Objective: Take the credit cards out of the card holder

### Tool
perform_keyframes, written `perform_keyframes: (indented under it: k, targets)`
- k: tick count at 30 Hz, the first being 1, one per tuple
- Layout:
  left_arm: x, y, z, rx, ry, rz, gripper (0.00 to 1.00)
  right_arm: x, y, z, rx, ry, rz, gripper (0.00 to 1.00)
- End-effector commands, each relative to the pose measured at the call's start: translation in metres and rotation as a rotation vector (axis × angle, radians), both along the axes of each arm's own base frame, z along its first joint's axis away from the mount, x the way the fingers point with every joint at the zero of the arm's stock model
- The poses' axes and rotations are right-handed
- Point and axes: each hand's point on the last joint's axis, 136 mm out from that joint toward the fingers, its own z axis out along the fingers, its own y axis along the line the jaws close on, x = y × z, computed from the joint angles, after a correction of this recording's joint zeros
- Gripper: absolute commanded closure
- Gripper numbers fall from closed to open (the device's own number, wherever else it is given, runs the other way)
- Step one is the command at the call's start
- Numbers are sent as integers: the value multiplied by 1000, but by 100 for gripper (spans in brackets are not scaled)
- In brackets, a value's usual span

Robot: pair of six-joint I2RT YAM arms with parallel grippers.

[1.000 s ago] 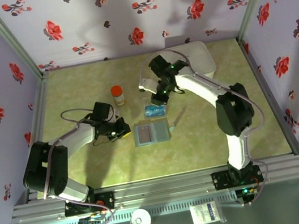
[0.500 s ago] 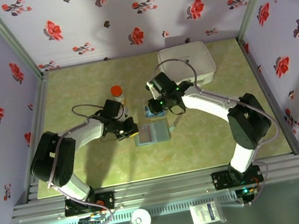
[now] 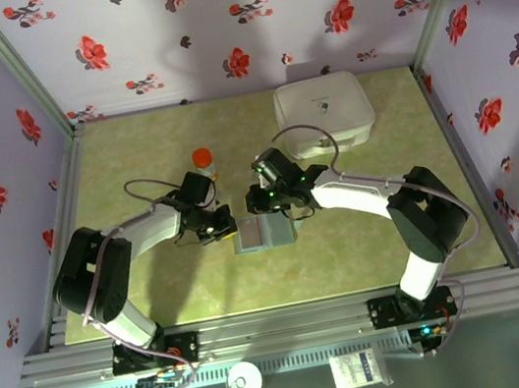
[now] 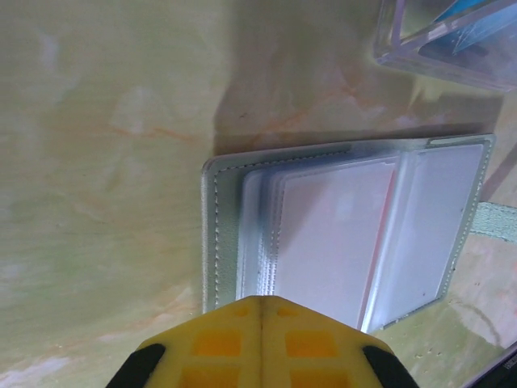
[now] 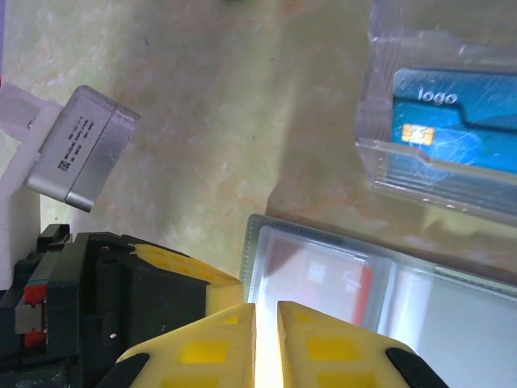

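So, going from the left: the left end effector [image 4: 260, 307] has slid right over the last second, from just off the card holder [image 4: 339, 226] to sitting at its left edge. Its fingers are fully together with nothing between them. I'd guess it's there to pin the holder down, though I can't tell if it's really pressing. The holder hasn't budged. It lies open and flat on the surface [image 3: 133, 155], about mid-way between the two arms, and a whitish card with a red stripe [image 5: 323, 279] is visible through one of its clear sleeves. The bigger change is on the right: the right end effector [image 5: 266, 315] was up at the far side over the clear tray [image 5: 380, 153] a second ago. It has now swung near and dropped to hover over the holder's far left corner, close to the other arm. Its fingers are barely apart, just a slit, and I can't make out anything in it. A blue card [image 5: 460, 121] is in the tray just beyond the holder. My read is that one card is already out and the red-striped one is next.
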Motion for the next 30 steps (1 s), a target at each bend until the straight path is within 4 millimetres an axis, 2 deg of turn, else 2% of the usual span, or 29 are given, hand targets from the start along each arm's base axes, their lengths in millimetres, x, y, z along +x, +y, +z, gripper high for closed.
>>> perform_keyframes:
  k: [1,6,13,19,22,30]
  targets:
    - [-4,4,-10,40,19,-23,100,-5,4,-16,15,58,-31,84]
    - [-7,5,-15,48,30,-29,100,-14,2,-34,-2,133,-52,85]
    - [-11,7,-23,55,45,-27,100,-23,2,-48,-6,182,-45,71]
    - [-13,11,-24,52,45,-18,100,-29,6,-55,18,216,-38,72]
    - [-13,11,-24,51,45,-18,100,-32,12,-57,44,236,-23,80]
    - [-10,13,-24,53,38,-11,100,-35,11,-66,17,256,-18,78]
